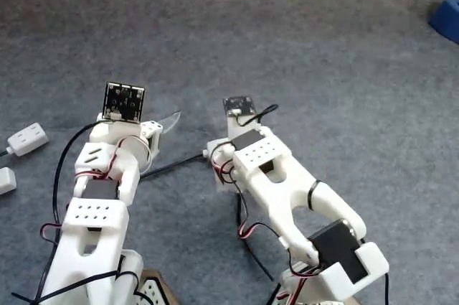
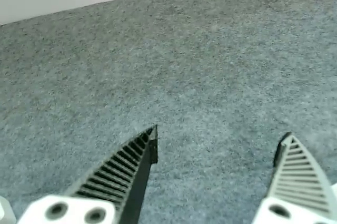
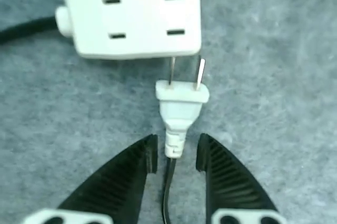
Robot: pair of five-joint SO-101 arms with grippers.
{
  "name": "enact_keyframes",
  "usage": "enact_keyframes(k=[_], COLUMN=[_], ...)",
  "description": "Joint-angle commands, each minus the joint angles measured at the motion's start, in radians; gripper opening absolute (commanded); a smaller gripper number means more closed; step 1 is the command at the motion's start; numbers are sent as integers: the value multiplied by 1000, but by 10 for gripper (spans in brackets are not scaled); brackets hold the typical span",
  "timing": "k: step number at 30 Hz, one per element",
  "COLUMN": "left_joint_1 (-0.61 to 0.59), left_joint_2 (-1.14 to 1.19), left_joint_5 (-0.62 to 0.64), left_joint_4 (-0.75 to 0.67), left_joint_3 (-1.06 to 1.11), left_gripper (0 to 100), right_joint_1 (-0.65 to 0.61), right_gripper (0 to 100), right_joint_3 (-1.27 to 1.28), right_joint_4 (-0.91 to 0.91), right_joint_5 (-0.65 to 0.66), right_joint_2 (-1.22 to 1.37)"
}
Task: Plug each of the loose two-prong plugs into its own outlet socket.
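A white outlet block point(image 3: 134, 16) with two pairs of slots lies on the grey carpet, its black cord leaving one end. A white two-prong plug point(image 3: 181, 100) lies flat beside it, prongs pointing at the block's side and just reaching its edge, not in any slot. My right gripper point(image 3: 176, 153) is open, its black fingers straddling the plug's strain relief and cord without touching them. My left gripper point(image 2: 220, 137) is open over bare carpet with nothing between its fingers. In the high view the left gripper point(image 1: 163, 127) sits left of the right arm point(image 1: 265, 161).
A second white outlet block point(image 1: 27, 138) with a cord lies at the left edge, another white piece point(image 1: 6, 179) just below it. A black cable point(image 1: 172, 165) runs between the arms. A blue object point(image 1: 446, 19) sits at the far right corner.
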Motion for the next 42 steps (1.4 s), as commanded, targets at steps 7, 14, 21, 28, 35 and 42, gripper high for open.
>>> enact_keyframes(k=[7,14,21,28,35,42], left_joint_1=[-8,-10,-12,-48,-59,-59], left_joint_2=[-16,-18,-18,-18,-18,-18], left_joint_5=[-5,-5,-5,-8,-9,-9], left_joint_4=[-17,-15,-15,-15,-15,-15], left_joint_3=[-5,-7,-10,-12,-8,-5], left_gripper=[351,351,351,351,351,351], right_joint_1=[2,2,2,2,5,134], right_gripper=[123,123,123,118,11,7], right_joint_3=[-35,-33,-44,-93,-87,-140], right_joint_4=[-42,-42,-42,-36,-35,84], right_joint_5=[43,43,44,44,43,431], right_joint_2=[-1,-1,99,179,174,168])
